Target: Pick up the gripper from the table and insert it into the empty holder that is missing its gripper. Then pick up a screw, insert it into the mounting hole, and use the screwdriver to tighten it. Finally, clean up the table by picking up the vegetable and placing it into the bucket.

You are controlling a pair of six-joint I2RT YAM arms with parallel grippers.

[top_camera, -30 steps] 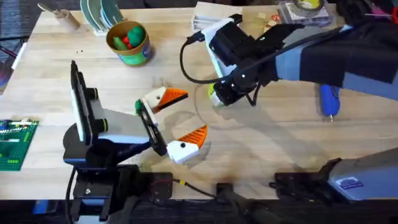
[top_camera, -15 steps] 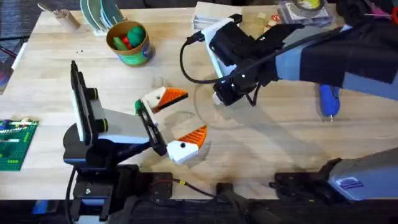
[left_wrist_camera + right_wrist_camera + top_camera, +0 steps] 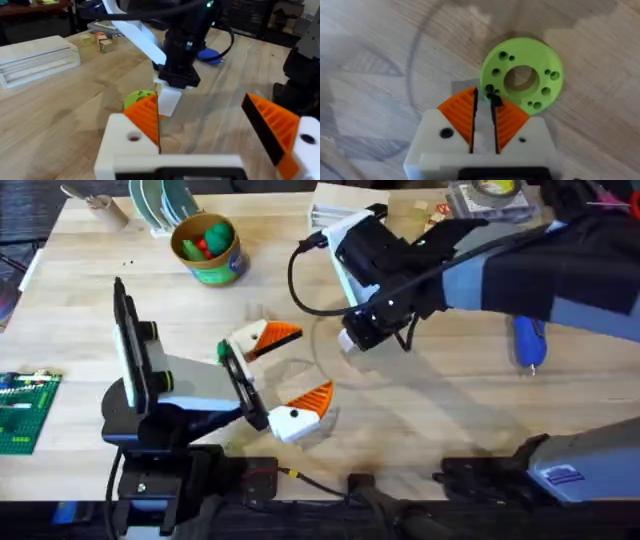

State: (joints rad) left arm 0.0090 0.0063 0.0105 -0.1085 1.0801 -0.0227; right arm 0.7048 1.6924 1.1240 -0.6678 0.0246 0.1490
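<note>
My right gripper points down at the rim of a lime-green disc. Its orange pads stand a narrow slit apart, with nothing pinched at the tips. My left gripper lies open beside it. Both of its white mounts carry an orange tip, and a dark mounting hole shows in one mount. The blue screwdriver lies at the right. The bucket at the back left holds green and red pieces.
A green studded plate lies at the left edge. Dishes in a rack stand behind the bucket. A clear box and a white case sit along the back. Bare wood lies between the disc and the screwdriver.
My right gripper has shifted slightly left and now covers the green disc in the overhead view. The left arm has not moved.
</note>
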